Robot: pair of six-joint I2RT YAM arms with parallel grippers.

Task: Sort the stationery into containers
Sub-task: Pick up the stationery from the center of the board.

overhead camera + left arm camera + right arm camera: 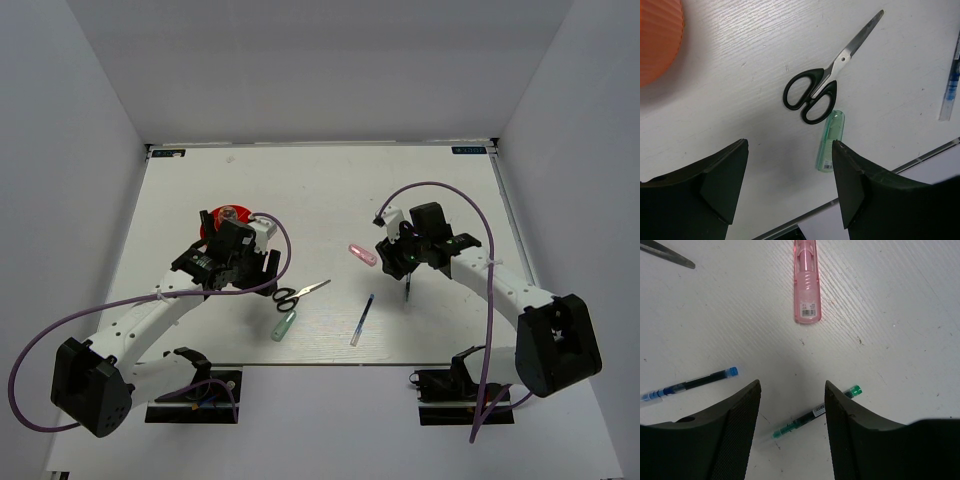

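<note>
The orange-red cup (212,221) (655,40) stands at mid-left, partly hidden by my left arm. My left gripper (262,268) (789,144) hangs open and empty beside it, over bare table. Ahead of it lie the black-handled scissors (300,293) (822,89) and the pale green tube (283,325) (830,142). My right gripper (402,264) (792,383) is open just above the thin green pen (407,290) (807,419), which lies slanted between the fingers. A pink marker (362,254) (806,282) and a blue pen (362,320) (692,384) lie close by.
The scissors' blade tip (667,255) shows at the top left of the right wrist view. The blue pen (951,85) also lies at the right edge of the left wrist view. The table's front edge (920,159) runs just beyond the green tube.
</note>
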